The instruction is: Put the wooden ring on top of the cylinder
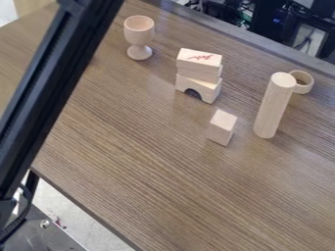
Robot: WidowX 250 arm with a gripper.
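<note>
Camera view: pale round wooden ring (305, 89) is partly hidden behind tall pale wooden cylinder (273, 106) on brown wood-grain tabletop (150, 152). State of jaws can't be told. Cylinder may be toppled if clipped during ring pickup.

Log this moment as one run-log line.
Tall pale wooden cylinder: upright on brown wood-grain table | pale wooden ring: behind cylinder, off its top | black robot arm: at view's upper right | placement: not done

Brown wood-grain table (163, 181); pale floor (65, 211) lower left; dark equipment (267, 19), possibly computers, upper right.
</note>
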